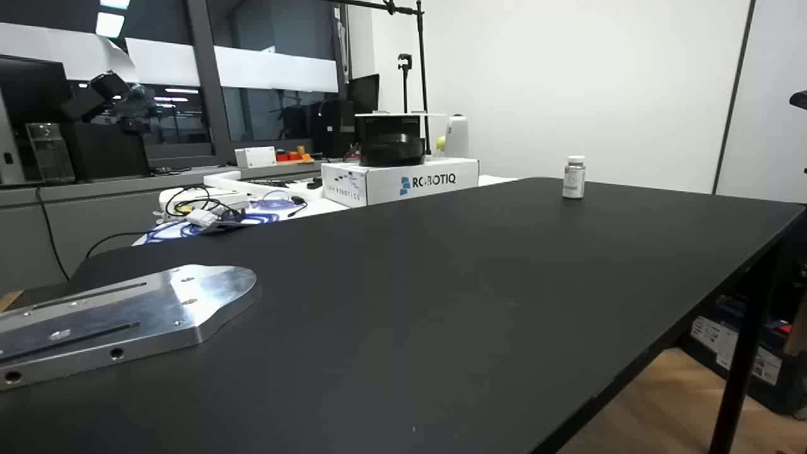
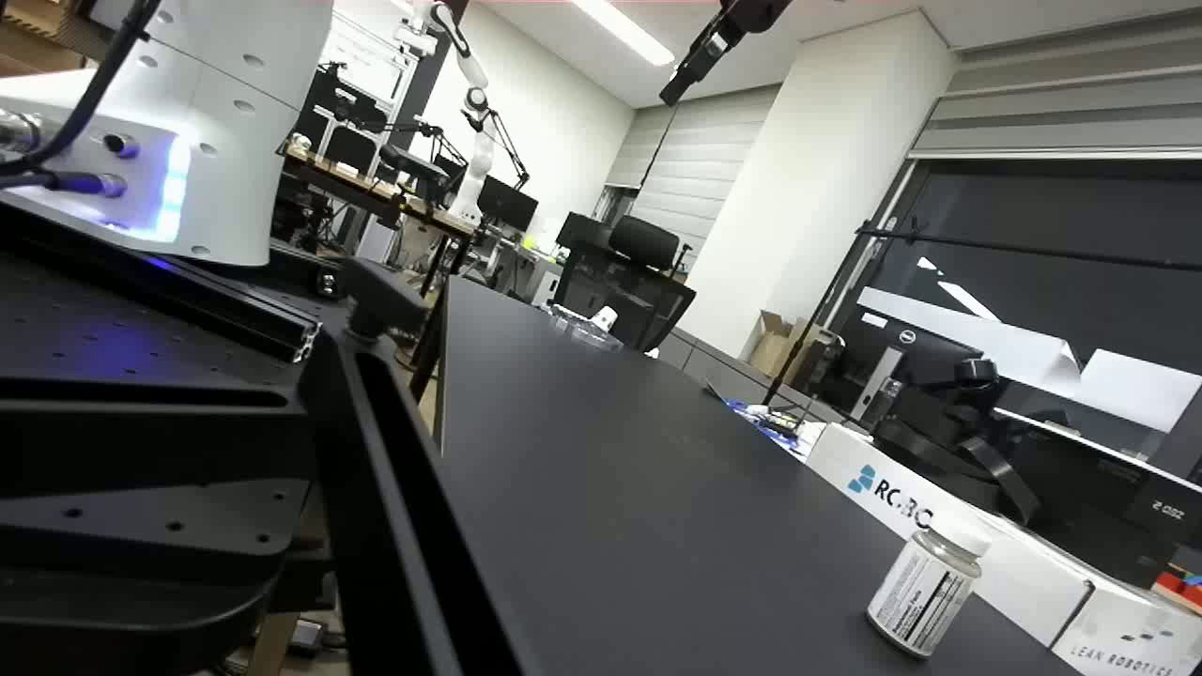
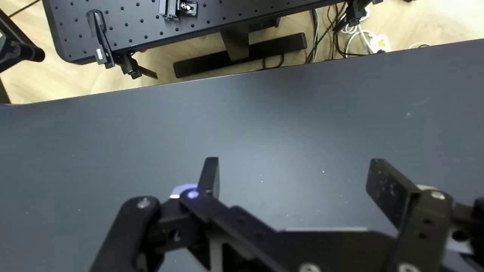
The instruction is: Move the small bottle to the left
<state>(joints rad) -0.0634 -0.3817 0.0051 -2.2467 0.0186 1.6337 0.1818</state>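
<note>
The small bottle [image 1: 573,178] is white with a white cap and stands upright at the far end of the black table [image 1: 441,284]. It also shows in an exterior view [image 2: 925,593], close to the table edge beside a white box, with a printed label facing that camera. No reddish-brown band can be made out. My gripper [image 3: 293,172] is open in the wrist view, with its fingers wide apart and only the table surface [image 3: 264,124] showing between them. The bottle is not in the wrist view, so the gripper is away from it.
A metal plate [image 1: 139,312] lies at the table's near left. A white Robotiq box [image 1: 422,181] stands beyond the table edge. The arm's white base [image 2: 216,122] is at the left. A clear object with a white cap [image 2: 592,324] lies at the table's far end.
</note>
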